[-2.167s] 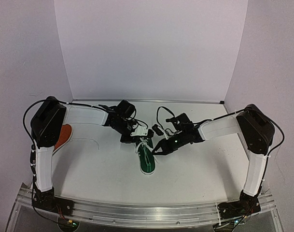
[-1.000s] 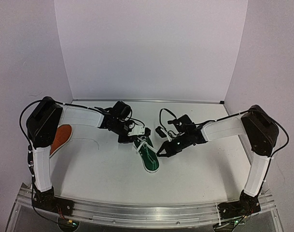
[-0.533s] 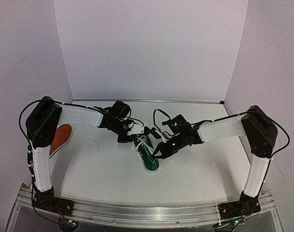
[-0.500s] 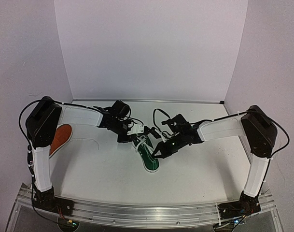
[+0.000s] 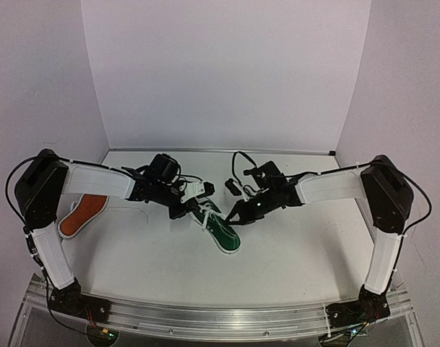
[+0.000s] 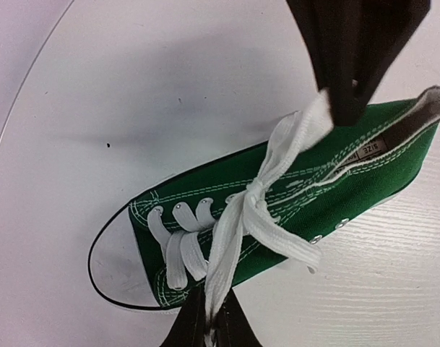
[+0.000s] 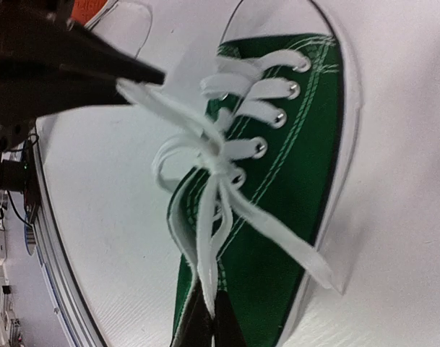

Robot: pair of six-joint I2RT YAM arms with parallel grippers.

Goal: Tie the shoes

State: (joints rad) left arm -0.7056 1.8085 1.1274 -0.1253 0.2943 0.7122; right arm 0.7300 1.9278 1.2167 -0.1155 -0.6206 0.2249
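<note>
So the green shoe (image 5: pixel 223 235) sits about mid-table on its sole. In the top view its toe aims at roughly 5 o'clock and its heel at 11. The orange shoe (image 5: pixel 81 215) is well apart from it, way out at 9 o'clock by the left wall, just beside the left arm.

Both arms meet over the green one. The left gripper (image 6: pixel 347 108) is pinched tight on one end of the white laces (image 6: pixel 230 238) up by the heel. The right gripper (image 7: pixel 209 325) is clamped on another strand drawn out from the knot at the top eyelets.

Bare table (image 5: pixel 313 246) runs from 3 round to 6 o'clock, out to the front rail (image 5: pixel 227 318). The back wall (image 5: pixel 220 72) stands off at 12.

The shoe's mouth shows pale lining, but I can't really see down inside it.
</note>
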